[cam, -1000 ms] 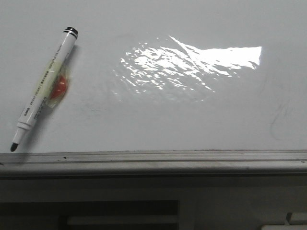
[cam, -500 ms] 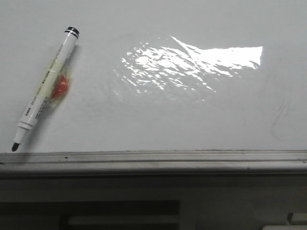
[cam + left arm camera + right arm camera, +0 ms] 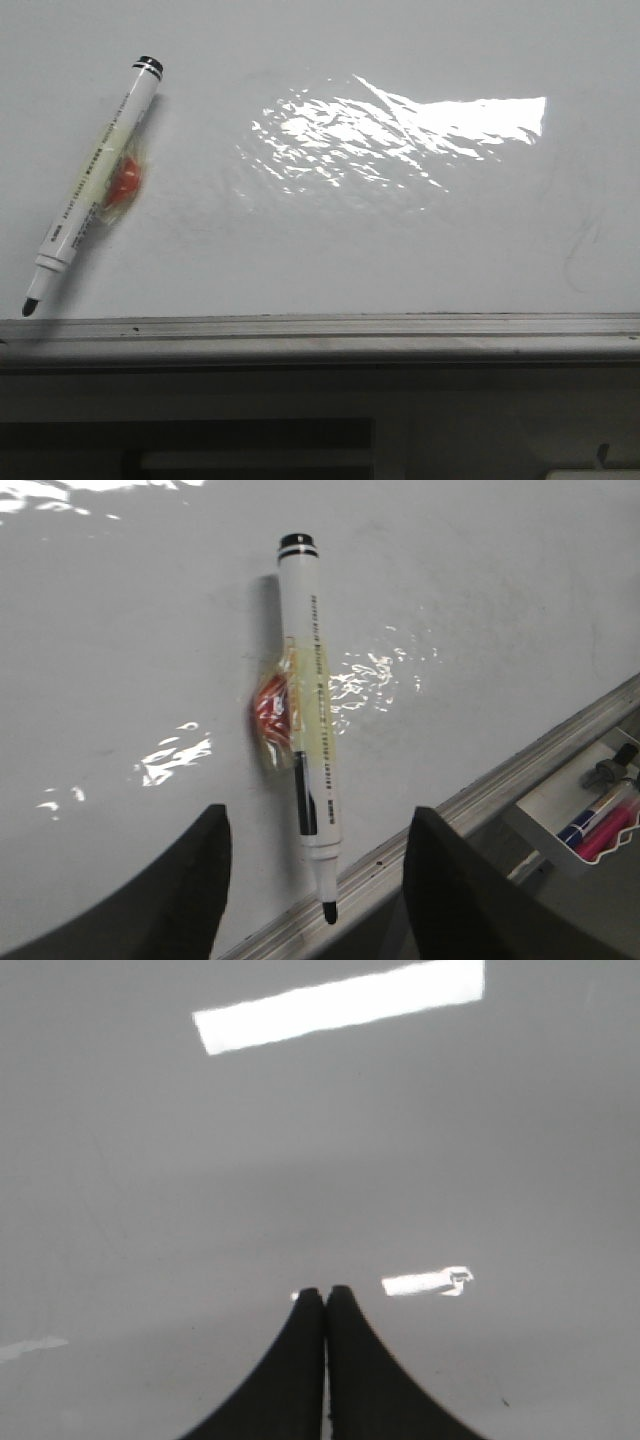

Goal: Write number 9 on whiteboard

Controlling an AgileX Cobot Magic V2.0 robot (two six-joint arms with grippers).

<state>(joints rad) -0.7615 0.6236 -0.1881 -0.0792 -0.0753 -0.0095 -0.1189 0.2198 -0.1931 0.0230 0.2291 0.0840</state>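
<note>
The whiteboard (image 3: 330,250) serves as the worktop here, and no number 9 is visible on it yet; only faint grey smudges show near three o'clock in the front view. The marker (image 3: 92,195) lies flat at about nine o'clock, uncapped, its black tip pointing toward seven o'clock and ending just short of the grey edge rail (image 3: 320,328). A small red and yellow wrapped lump (image 3: 122,183) sits against the middle of its barrel. The left tool (image 3: 315,880) hangs above the marker with its fingers spread wide, one on each side of the tip end, touching nothing. The right tool (image 3: 326,1305) has its fingers pressed together and holds nothing, over a bare stretch of board. The main risk, as I judge it, is a bad grip: closing near the tip could smear ink on the fingers or mark the board, and the lump could tilt or roll the barrel as the fingers close. The tip lies so close to the rail that a low approach could clip that edge. From twelve to three o'clock the board is open, leaving plenty of room for writing, though the wrinkled, glaring film there may drag the tip.
</note>
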